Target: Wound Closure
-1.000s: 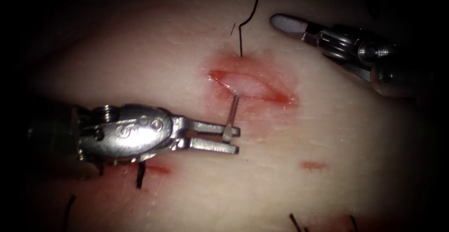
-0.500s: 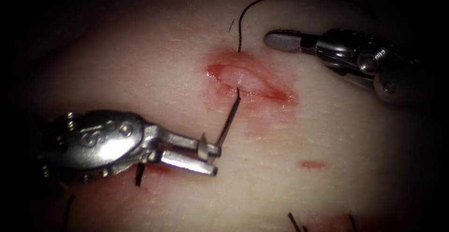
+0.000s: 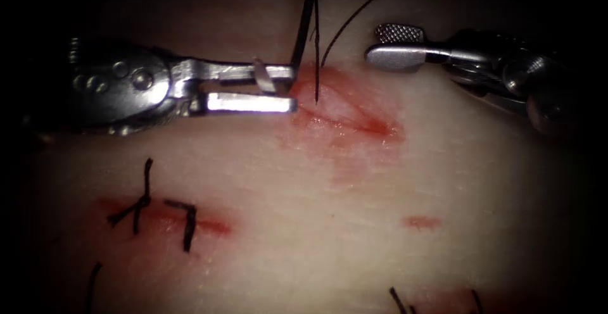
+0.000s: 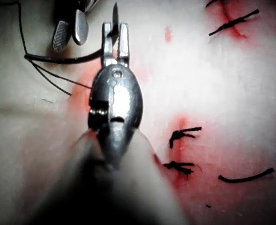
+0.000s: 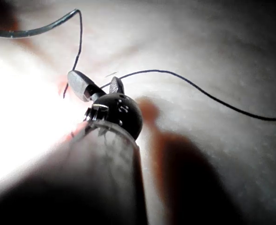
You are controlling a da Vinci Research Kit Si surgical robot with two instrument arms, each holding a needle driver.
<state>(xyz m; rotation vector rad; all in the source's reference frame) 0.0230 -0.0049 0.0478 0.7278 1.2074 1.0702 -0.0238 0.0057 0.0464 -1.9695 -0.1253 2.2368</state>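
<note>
On the tissue (image 3: pixel 354 181), the cut (image 3: pixel 345 111) lies open and red-rimmed. My left tool (image 3: pixel 292 86) lies at the cut's left end, shut on the needle (image 3: pixel 304 23) close to its pointed end. The needle is out of the tissue and its dark body rises away from the jaws. Thread (image 3: pixel 316 80) runs up out of the cut, and a second strand (image 3: pixel 354 13) arcs off to the right. My right tool (image 3: pixel 383 43) hovers just right of the cut's far edge, open and holding nothing. The left wrist view has the needle (image 4: pixel 63 59) arcing from my left tool (image 4: pixel 115 35).
Two tied stitches (image 3: pixel 142 206) (image 3: pixel 187 219) sit on a closed red line at the lower left. Cut ends of thread (image 3: pixel 399 300) lie along the near edge. A small red mark (image 3: pixel 424 223) shows at the lower right. A loose thread piece (image 4: pixel 245 178) lies on the tissue.
My left tool drew the needle out of the cut's near edge, then carried it up to the cut's left end, thread following. The right tool shifted slightly and opened its jaws.
</note>
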